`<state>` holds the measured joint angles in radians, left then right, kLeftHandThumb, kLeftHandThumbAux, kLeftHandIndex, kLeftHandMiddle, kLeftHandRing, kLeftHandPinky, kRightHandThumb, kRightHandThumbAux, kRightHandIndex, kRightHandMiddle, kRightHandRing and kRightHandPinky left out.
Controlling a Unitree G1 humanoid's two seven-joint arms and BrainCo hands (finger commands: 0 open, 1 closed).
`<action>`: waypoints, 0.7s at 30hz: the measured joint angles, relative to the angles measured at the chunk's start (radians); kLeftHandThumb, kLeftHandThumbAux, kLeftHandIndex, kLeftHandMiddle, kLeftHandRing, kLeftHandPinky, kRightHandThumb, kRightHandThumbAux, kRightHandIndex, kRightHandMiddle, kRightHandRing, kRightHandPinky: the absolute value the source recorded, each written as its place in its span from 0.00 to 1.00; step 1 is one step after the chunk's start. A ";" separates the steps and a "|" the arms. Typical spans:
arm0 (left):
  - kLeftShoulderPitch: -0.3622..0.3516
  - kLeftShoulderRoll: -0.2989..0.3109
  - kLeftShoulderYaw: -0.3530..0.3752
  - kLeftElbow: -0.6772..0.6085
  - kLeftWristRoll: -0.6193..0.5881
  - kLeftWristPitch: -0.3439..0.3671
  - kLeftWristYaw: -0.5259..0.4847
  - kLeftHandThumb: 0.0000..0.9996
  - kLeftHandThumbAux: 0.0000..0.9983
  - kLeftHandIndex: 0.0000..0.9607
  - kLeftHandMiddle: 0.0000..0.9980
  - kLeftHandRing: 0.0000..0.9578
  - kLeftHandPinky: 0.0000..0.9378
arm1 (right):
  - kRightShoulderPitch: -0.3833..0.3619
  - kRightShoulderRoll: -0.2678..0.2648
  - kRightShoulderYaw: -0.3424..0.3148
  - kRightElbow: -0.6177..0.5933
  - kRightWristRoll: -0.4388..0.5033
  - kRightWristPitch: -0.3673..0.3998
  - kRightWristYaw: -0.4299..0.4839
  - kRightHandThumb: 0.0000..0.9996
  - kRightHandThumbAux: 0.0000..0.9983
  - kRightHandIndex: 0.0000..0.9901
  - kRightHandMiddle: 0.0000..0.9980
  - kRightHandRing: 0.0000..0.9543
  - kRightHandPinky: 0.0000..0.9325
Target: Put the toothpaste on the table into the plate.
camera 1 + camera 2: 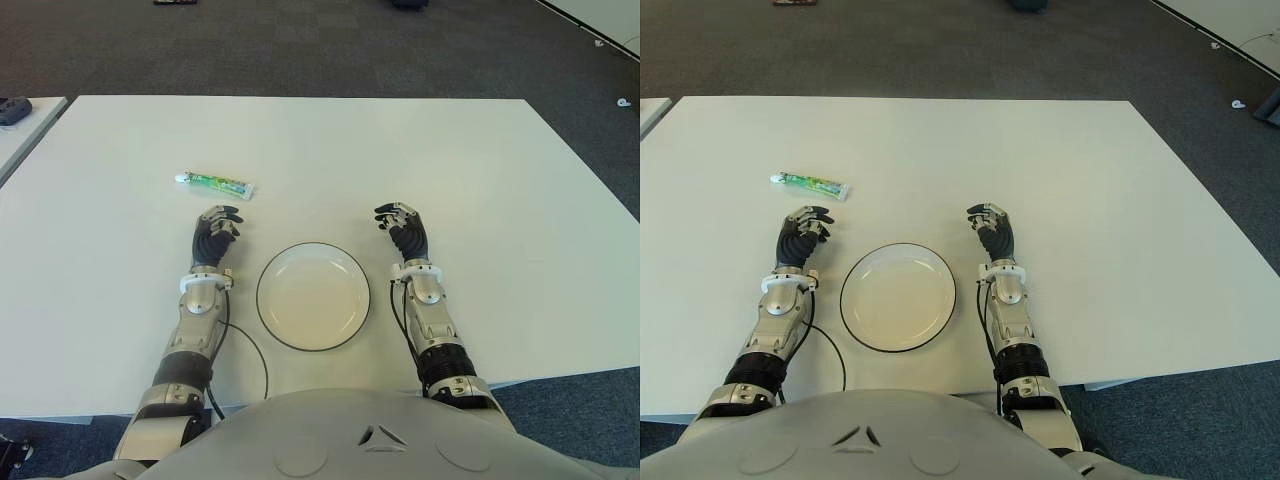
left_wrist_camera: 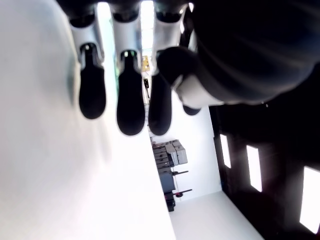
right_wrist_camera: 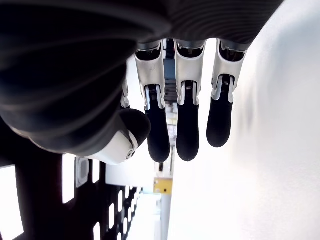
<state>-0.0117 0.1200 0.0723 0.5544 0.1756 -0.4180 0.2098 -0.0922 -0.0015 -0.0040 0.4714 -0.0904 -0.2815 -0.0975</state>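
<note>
Toothpaste [image 1: 214, 183] lying toward tabletop [image 1: 480, 170] left edge; left robot hand [image 1: 216, 232] and right robot hand [image 1: 402, 226] flanking plate [image 1: 313, 296], fingers relaxed, empty.

My rig's left hand [image 1: 216, 228] and right hand [image 1: 402, 225] have black fingers [image 3: 188, 131] with silver knuckles, white wrist bands, grey forearms, black cables and a grey torso.

White table [image 1: 450, 150] on dark grey carpet floor [image 1: 300, 45], second table [image 1: 25, 125] beside
</note>
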 measured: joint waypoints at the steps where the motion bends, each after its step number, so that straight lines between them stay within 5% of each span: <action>1: 0.000 0.003 -0.005 -0.002 0.014 0.000 0.008 0.83 0.69 0.41 0.50 0.63 0.55 | 0.000 0.000 0.000 0.000 0.000 0.000 0.000 0.71 0.73 0.42 0.42 0.42 0.44; 11: 0.000 0.074 -0.102 -0.039 0.306 0.085 0.220 0.83 0.69 0.40 0.52 0.65 0.64 | 0.001 0.003 0.001 0.000 -0.001 0.000 -0.003 0.71 0.73 0.42 0.41 0.41 0.43; 21: -0.100 0.169 -0.210 0.016 0.515 0.241 0.364 0.84 0.68 0.41 0.54 0.67 0.66 | 0.001 0.003 0.004 0.000 -0.002 0.000 -0.004 0.71 0.73 0.42 0.41 0.41 0.44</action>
<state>-0.1117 0.2890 -0.1382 0.5707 0.6911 -0.1770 0.5741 -0.0912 0.0011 -0.0002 0.4715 -0.0921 -0.2814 -0.1013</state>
